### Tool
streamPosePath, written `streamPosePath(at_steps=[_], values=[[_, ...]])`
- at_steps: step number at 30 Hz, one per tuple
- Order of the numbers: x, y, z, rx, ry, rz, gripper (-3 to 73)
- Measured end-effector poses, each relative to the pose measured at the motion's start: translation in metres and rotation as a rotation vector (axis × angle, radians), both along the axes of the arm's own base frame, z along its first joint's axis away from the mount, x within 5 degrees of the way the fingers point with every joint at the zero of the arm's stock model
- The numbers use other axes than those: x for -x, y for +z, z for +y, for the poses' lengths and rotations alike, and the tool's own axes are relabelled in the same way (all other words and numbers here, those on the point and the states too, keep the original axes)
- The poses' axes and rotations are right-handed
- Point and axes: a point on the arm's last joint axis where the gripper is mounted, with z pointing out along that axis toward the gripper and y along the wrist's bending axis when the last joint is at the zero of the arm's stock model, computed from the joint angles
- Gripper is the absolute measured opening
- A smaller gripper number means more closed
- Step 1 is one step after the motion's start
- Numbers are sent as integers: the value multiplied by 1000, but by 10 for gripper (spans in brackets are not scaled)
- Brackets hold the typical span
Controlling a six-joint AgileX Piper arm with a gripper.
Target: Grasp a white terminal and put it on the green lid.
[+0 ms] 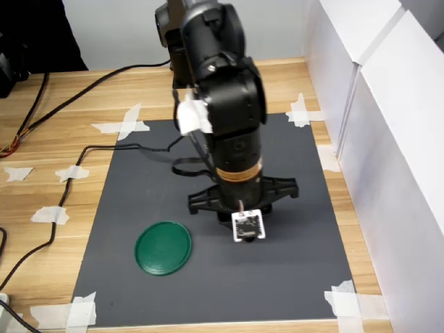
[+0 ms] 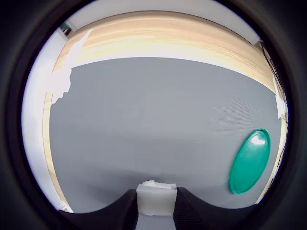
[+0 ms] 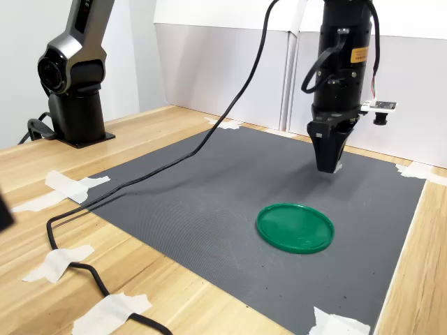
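Wrist view: white terminal point(image 2: 156, 199) sits between the two dark fingers of the gripper point(image 2: 156, 206); jaws pinching the block on both sides, finger faces touching it
Terminal position: held at the fingertips, over bare grey mat point(image 2: 153, 120); whether it has left the mat surface cannot be told from this view
Second exterior view: gripper point(image 3: 327, 166) points straight down, tips at or just above the mat point(image 3: 209, 195); a pale speck at the tips is the only sign of the terminal, too small to confirm
Green lid: lies flat on the mat, empty; in the second exterior view the green lid point(image 3: 295, 227) is nearer the camera than the gripper and a little to the second exterior view's left; in the first exterior view the green lid point(image 1: 164, 247) is left of the arm and near the mat's front edge
Separation: gripper and lid near, not touching
Step in hand (judgement): grasp made; carry to the lid not yet done
Next move (judgement): lift clear of the mat; travel across to above the lid's centre; lower; part the jaws only once the block rests inside the raised rim
Risk (judgement): small block may roll or bounce if released from height
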Motion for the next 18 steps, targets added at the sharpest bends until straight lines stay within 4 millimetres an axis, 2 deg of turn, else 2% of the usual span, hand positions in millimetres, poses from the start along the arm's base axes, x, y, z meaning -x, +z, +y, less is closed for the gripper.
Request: streamPosePath(at_steps=[4, 12, 15, 18], values=[[-1, 13, -29, -7, -30, -3, 277], [-3, 14, -88, 26, -82, 19, 277], [-5, 9, -106, 40, -103, 28, 277], [-7, -2, -114, 54, -91, 51, 277]])
